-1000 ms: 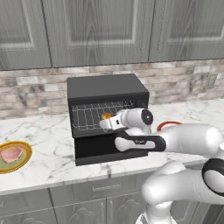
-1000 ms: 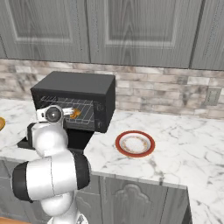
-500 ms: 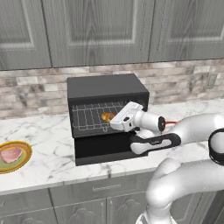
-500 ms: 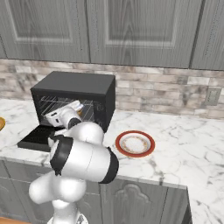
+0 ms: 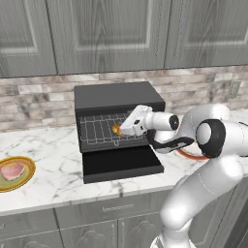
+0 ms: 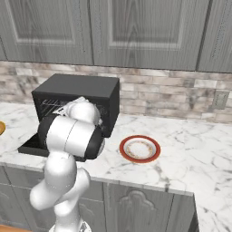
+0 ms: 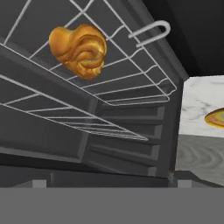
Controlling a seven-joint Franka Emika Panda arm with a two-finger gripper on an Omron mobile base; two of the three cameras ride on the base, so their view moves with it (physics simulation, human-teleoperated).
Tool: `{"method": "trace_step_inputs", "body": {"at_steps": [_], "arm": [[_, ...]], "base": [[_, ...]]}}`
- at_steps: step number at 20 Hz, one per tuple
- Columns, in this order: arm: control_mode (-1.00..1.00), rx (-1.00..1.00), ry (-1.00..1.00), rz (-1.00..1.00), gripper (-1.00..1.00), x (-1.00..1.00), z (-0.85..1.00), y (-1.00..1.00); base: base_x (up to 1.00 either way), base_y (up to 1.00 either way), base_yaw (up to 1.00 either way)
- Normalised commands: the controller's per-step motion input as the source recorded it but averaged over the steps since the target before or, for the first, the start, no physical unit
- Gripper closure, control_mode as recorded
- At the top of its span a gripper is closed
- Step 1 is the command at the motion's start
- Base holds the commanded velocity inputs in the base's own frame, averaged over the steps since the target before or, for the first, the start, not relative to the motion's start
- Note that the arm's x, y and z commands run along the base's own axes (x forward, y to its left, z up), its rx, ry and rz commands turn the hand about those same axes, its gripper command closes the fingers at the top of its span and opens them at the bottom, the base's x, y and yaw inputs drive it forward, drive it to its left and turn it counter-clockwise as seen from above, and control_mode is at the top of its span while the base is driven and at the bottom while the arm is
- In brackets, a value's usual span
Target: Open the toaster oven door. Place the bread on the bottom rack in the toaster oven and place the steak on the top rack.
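The black toaster oven (image 5: 116, 97) stands on the counter with its door (image 5: 121, 164) folded down flat in front. My gripper (image 5: 124, 130) reaches into the opening, open and holding nothing. The bread (image 7: 78, 45), golden-orange here, lies on a wire grid (image 7: 127, 83), apart from my fingers. A second grid (image 7: 87, 124) shows below it in the rolled hand view, so I cannot tell which rack holds the bread. In the left base view the bread (image 5: 116, 129) sits just left of my hand. The pink steak (image 5: 12, 170) rests on a plate far to the left.
The steak's yellow-green plate (image 5: 26, 163) sits near the counter's left front edge. A red-rimmed plate (image 6: 139, 148) lies to the right of the oven (image 6: 81, 86). My own arm covers much of the oven front in the right base view. Grey cabinets hang above.
My arm's elbow has swung out to the right and the hand has tilted up at the oven mouth. The bread has stayed at about the same spot, slightly lower.
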Motion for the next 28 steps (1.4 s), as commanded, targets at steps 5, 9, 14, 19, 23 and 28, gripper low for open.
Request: {"method": "trace_step_inputs", "body": {"at_steps": [5,9,14,19,23,28], "arm": [[-1.00,0.09,0.03,-0.03,-1.00,0.13,-0.36,0.46],[-1.00,0.08,0.07,-0.04,-1.00,0.21,-0.70,0.37],[-1.00,0.13,0.10,-0.04,-1.00,-0.31,-0.71,0.12],[-1.00,0.20,-0.07,-0.06,-1.00,-0.01,-0.37,0.00],[-1.00,0.23,-0.16,0.00,-1.00,-0.02,-0.74,0.07],[-1.00,0.19,-0.26,0.00,-1.00,-0.09,-0.72,0.01]], "base": [[0.00,0.00,0.00],[0.00,0.00,0.00],[0.00,0.00,0.00],[0.00,0.00,0.00],[0.00,0.00,0.00],[0.00,0.00,0.00]]}}
